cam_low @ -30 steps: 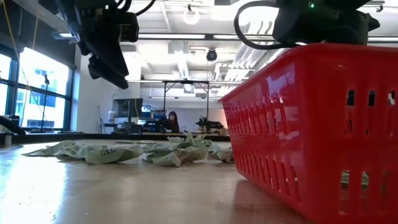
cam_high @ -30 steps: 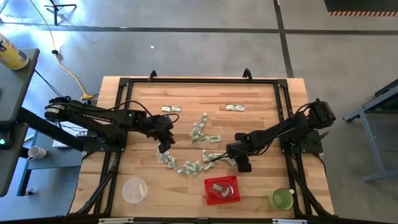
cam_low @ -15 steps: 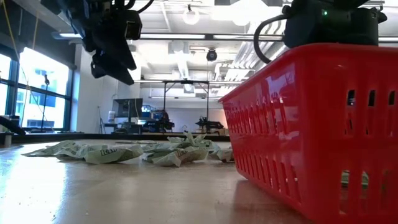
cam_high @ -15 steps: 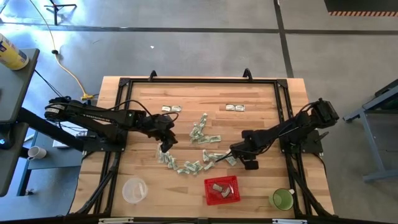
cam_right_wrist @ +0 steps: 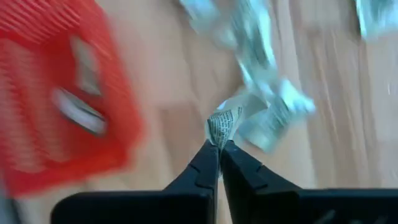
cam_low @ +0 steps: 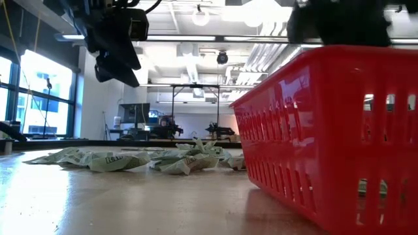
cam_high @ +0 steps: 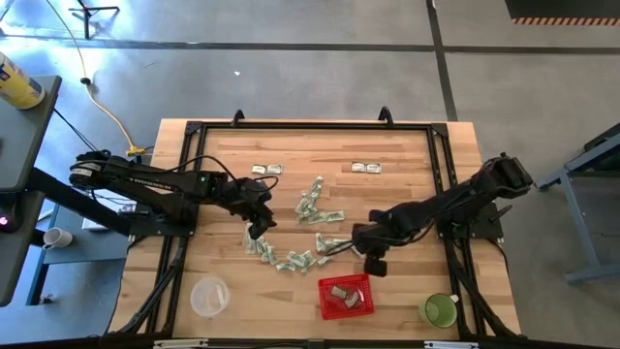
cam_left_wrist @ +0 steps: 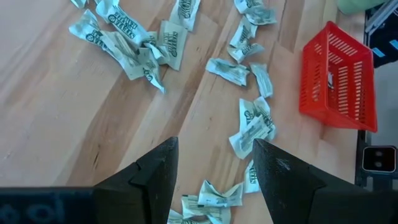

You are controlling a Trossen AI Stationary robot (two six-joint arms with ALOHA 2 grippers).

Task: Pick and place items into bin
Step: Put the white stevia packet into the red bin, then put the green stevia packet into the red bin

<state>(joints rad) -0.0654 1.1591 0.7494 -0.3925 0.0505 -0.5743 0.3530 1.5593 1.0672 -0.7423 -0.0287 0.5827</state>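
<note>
Right gripper (cam_right_wrist: 219, 144) fingertips pinched on one crinkly wrapped piece (cam_right_wrist: 225, 120).

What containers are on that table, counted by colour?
Red basket: 1
Clear tub: 1
Green cup: 1
Total: 3

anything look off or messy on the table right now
Nothing damaged. The wrapped pieces lie scattered loose over the wooden table, with two small pairs apart near the far edge. Only a couple sit in the red basket. The right claw is shut on one piece.
</note>
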